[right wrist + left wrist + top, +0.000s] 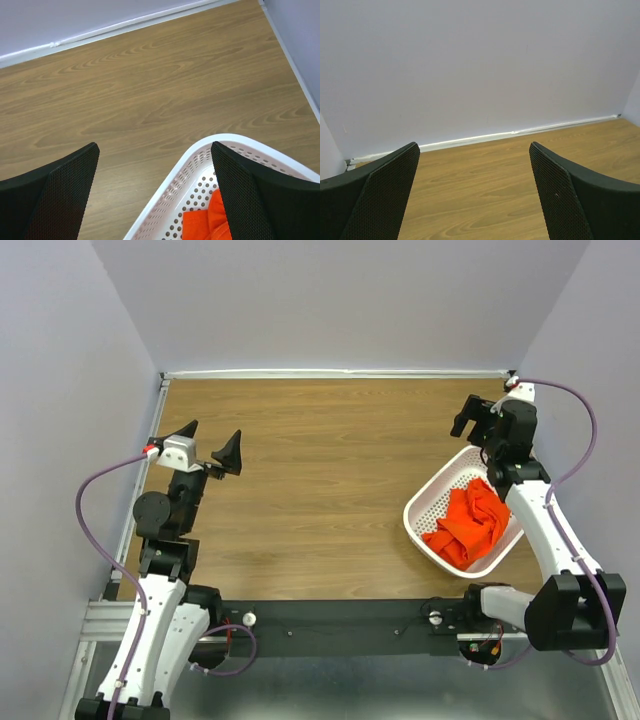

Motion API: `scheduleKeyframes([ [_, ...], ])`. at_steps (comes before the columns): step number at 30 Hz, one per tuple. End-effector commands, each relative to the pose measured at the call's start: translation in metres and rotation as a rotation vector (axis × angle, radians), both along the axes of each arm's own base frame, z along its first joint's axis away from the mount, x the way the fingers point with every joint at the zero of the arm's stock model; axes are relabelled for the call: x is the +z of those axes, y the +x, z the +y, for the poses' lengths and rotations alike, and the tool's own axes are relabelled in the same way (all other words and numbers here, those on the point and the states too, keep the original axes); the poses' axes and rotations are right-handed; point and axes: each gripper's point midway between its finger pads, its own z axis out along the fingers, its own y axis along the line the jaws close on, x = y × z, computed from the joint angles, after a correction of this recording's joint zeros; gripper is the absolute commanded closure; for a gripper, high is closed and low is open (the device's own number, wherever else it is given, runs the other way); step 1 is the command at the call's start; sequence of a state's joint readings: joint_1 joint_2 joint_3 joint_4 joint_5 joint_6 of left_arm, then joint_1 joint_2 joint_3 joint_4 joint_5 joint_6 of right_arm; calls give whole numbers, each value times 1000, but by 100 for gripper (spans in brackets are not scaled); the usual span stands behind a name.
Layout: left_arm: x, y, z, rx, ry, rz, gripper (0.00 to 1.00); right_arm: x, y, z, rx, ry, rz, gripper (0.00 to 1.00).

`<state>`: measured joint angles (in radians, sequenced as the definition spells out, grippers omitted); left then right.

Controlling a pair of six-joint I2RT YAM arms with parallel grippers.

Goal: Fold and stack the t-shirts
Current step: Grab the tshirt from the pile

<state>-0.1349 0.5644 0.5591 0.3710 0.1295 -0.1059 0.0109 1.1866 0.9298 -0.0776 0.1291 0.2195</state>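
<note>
A bright orange-red t-shirt (470,523) lies crumpled inside the white perforated basket (425,498) at the right side of the table. A corner of the t-shirt (202,226) shows at the bottom of the right wrist view, inside the basket (185,172). My right gripper (477,421) hovers open above the basket's far end, with nothing between its fingers (240,197). My left gripper (210,448) is open and empty above the left side of the table, pointing at the back wall; its fingers (390,192) frame bare wood.
The wooden table (320,470) is enclosed by pale walls on three sides, with a white strip along the back edge (340,373). A black bar (340,625) carries both arm bases at the near edge. Purple cables loop beside each arm.
</note>
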Motion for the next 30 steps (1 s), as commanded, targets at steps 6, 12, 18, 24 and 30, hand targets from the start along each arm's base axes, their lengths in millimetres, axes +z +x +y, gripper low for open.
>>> scheduleKeyframes([
  [6,15,-8,-5,-32,-12,-32,2,-15,-37,62,628,-298,97,0],
  [12,23,-15,-7,-51,-17,-53,3,-73,-53,41,520,-223,380,0],
  [18,26,-21,-9,-63,-20,-71,4,-119,-77,35,503,-168,582,0],
  [24,29,-24,-12,-77,-22,-84,4,-82,-116,45,753,-294,566,0],
  [30,27,-24,-16,-99,-22,-77,5,-90,-190,54,1107,-324,753,8],
])
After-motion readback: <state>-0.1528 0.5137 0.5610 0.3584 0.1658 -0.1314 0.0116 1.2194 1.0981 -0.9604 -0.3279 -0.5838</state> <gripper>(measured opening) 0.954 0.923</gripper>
